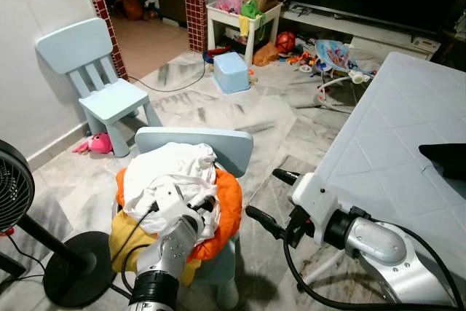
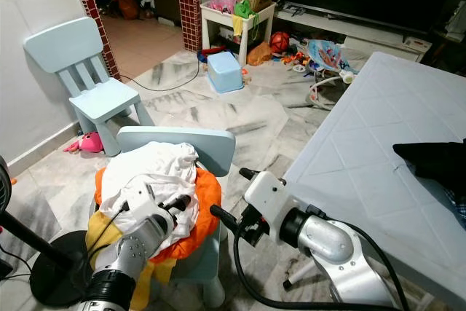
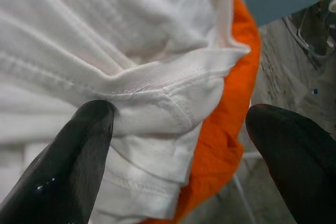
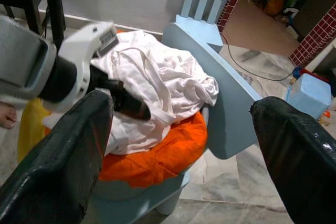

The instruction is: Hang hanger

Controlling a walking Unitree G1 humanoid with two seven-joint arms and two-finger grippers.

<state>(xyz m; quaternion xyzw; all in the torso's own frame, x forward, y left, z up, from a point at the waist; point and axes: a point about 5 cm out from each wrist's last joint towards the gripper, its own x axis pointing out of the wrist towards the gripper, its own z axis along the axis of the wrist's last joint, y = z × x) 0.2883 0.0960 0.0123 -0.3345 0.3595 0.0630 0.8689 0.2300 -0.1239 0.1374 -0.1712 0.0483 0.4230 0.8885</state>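
Left eye view is showing a small pale blue chair (image 1: pixel 218 147) with a heap of laundry on its seat: a white garment (image 1: pixel 171 172) is lying on top of an orange cloth (image 1: pixel 227 209), and a yellow cloth (image 1: pixel 124 238) is hanging off the robot's-left edge. The left gripper (image 1: pixel 206 205) is resting against the white garment, its fingers spread. The right gripper (image 1: pixel 271 198) is hovering just beside the chair, over the marble floor (image 1: pixel 240 114), fingers apart and holding nothing. A pale quilted table (image 1: pixel 393 151) is standing on the right, a black fan (image 1: pixel 22 202) on the left, a second blue chair (image 1: pixel 98 81) by the wall, and toys are lying around a blue box (image 1: pixel 231 72) farther back.

Right eye view is giving the same scene; a dark cloth (image 2: pixel 433 159) is lying on the table's far right edge. No hanger can be made out in either eye view.

Left wrist view is looking along two black fingertips (image 3: pixel 68 166) spread wide, one touching a seamed fold of the white garment (image 3: pixel 131 51), with orange cloth (image 3: pixel 226 129) underneath.

Right wrist view is showing its own fingers (image 4: pixel 58 166) parted and empty, framing the chair, the pile and the left gripper (image 4: pixel 126 103) lying on the white garment (image 4: pixel 163 82).
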